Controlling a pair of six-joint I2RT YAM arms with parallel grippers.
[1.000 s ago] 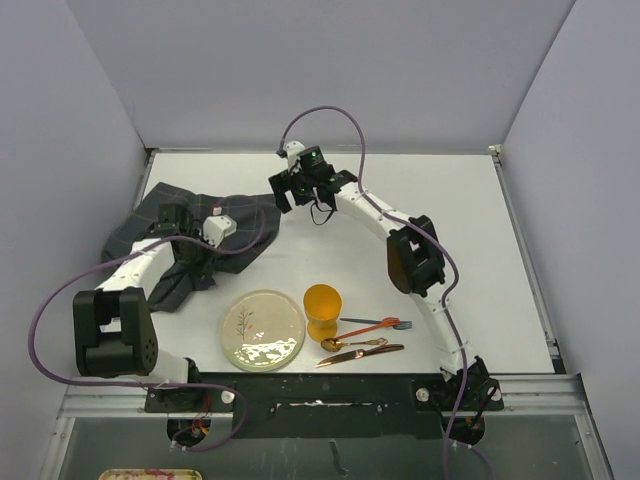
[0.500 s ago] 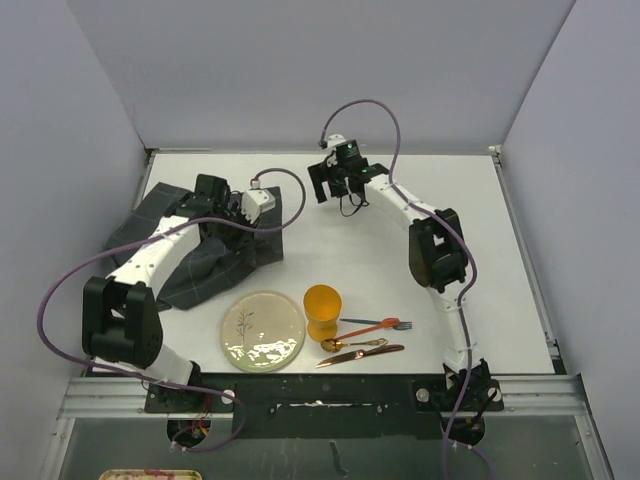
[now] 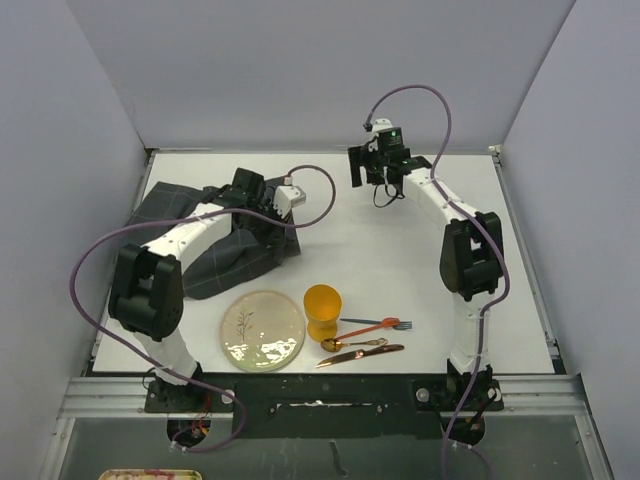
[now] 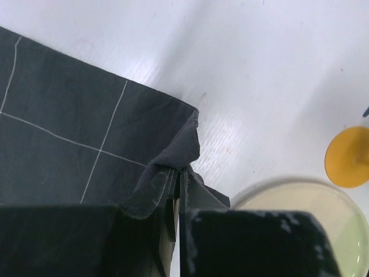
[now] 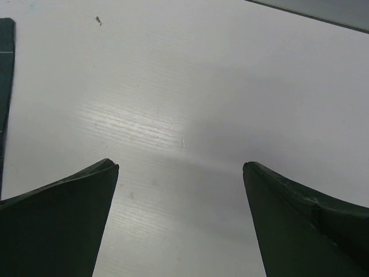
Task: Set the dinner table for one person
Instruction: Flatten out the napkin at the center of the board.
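Observation:
The dinner table (image 3: 400, 250) is a white tabletop. A dark grey cloth with a thin light grid (image 3: 200, 250) lies on its left side. My left gripper (image 3: 265, 205) is shut on the cloth's right corner; in the left wrist view the fold (image 4: 173, 153) is pinched at the gripper (image 4: 179, 179). My right gripper (image 3: 375, 172) is open and empty over bare table at the back; its view shows the gripper (image 5: 180, 167) wide apart and the cloth's edge (image 5: 4, 86) at far left.
A cream plate (image 3: 262, 329) lies at the front, with an orange cup (image 3: 322, 308) to its right. A fork (image 3: 375, 325), gold spoon (image 3: 352, 344) and knife (image 3: 360, 354) lie right of the cup. Plate (image 4: 300, 231) and cup (image 4: 349, 157) show in the left wrist view.
My left gripper has moved right and back with the cloth's corner, spreading the cloth. My right gripper has moved right, away from the cloth, and is empty.

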